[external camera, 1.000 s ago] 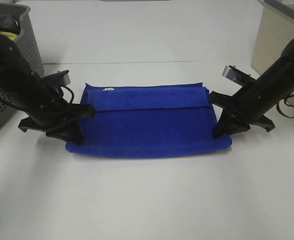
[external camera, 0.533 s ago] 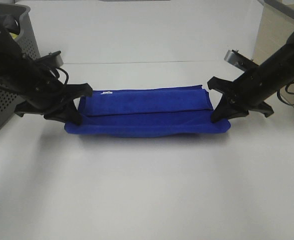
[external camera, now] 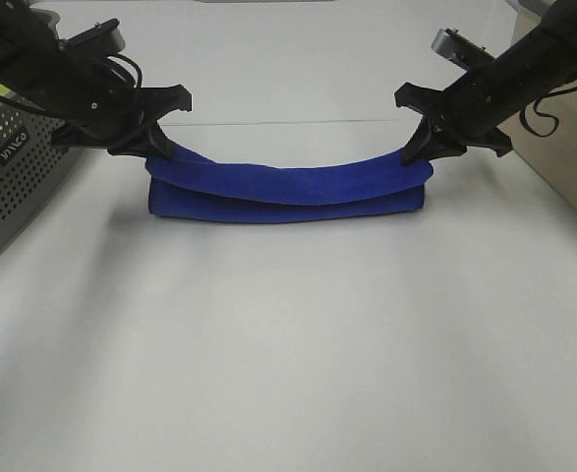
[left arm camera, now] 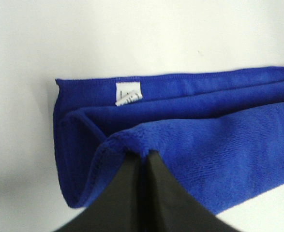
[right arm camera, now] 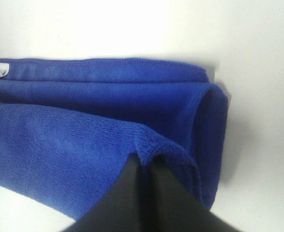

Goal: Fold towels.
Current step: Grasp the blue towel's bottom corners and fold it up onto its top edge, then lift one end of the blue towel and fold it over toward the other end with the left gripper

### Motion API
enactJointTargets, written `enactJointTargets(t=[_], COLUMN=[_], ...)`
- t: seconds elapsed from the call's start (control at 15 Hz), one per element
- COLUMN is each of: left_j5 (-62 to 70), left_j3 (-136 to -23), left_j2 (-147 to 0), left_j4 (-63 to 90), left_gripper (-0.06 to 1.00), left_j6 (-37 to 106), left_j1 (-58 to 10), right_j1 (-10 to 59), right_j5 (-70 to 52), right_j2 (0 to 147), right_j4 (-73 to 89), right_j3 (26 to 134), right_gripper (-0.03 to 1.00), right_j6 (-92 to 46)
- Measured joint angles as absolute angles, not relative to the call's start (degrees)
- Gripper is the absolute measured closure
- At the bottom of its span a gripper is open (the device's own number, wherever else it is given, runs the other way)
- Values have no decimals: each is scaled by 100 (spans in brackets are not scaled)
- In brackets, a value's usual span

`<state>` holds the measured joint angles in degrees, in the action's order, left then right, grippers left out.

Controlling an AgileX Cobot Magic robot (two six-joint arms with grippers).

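The blue towel point(external camera: 283, 194) lies across the middle of the desk point(external camera: 288, 374), close to its far edge. It is already folded into a long narrow band. The left hand point(external camera: 158, 146) is closed tight on a pinch of the upper layer at one short end, and the right hand point(external camera: 418, 149) is closed the same way at the other end. Between them the lifted layer sags in a shallow curve. The lower fold appears to rest on the desk.

The step looks like carrying the pinched edge over to lie on the far hem, the one with the small white tag point(left arm camera: 127, 93). To do it well:

- Move both hands at the same height and pace, so the fold line runs straight.
- Draw them slightly apart to take out the sag before lowering.
- Set the held edge down flush with the hem, corners matched, and open only once the cloth lies flat.
- Watch the grey basket point(external camera: 18, 187) near the left arm.
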<state>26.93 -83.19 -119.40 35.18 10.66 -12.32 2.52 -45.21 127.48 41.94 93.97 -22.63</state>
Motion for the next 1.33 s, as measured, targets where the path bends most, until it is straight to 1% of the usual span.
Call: enactJointTargets(t=[0.07, 0.2, 0.53, 0.6, 0.67, 0.73, 0.8, 0.93, 1.0, 1.07, 1.13, 1.33], left_j5=[2429, 2172, 2103, 2103, 2097, 2108, 2126, 2166, 2206, 2269, 2384, 2876], left_j3=[-8531, -8537, -8537, -8537, -8537, -8537, -8537, -8537, -8537, -8537, -8560, -8600], left_j2=[-12273, -12479, -12765, -12765, -12765, -12765, -12765, -12765, -12765, -12720, -12645, -12565], left_j4=[3524, 3524, 3443, 3438, 3438, 3438, 3438, 3438, 3432, 3415, 3380, 3254], left_gripper=[94, 94, 94, 92, 88, 78, 71, 43, 31, 24, 22, 20], left_j6=[1066, 1049, 1049, 1049, 1049, 1049, 1049, 1049, 1049, 1049, 1043, 573], left_j1=[-1232, -1232, -1232, -1232, -1232, -1232, -1232, -1226, -1220, -1220, -1220, -985], right_j1=[252, 252, 252, 252, 252, 252, 252, 252, 246, 246, 246, 246], right_j5=[-4515, -4509, -4435, -4446, -4469, -4469, -4481, -4532, -4607, -4664, -4756, -5260], right_j2=[13138, 13476, 13671, 13671, 13671, 13671, 13671, 13671, 13654, 13602, 13528, 13218], right_j4=[4028, 3953, 3925, 3925, 3919, 3913, 3913, 3925, 3948, 3959, 3953, 3633], right_j3=[9901, 10193, 10262, 10262, 10262, 10262, 10262, 10262, 10262, 10262, 10262, 10285], right_gripper=[97, 97, 97, 95, 87, 73, 65, 33, 25, 21, 19, 17], right_j6=[-2068, -2011, -1914, -1902, -1902, -1902, -1902, -1896, -1896, -1896, -1896, -1599])
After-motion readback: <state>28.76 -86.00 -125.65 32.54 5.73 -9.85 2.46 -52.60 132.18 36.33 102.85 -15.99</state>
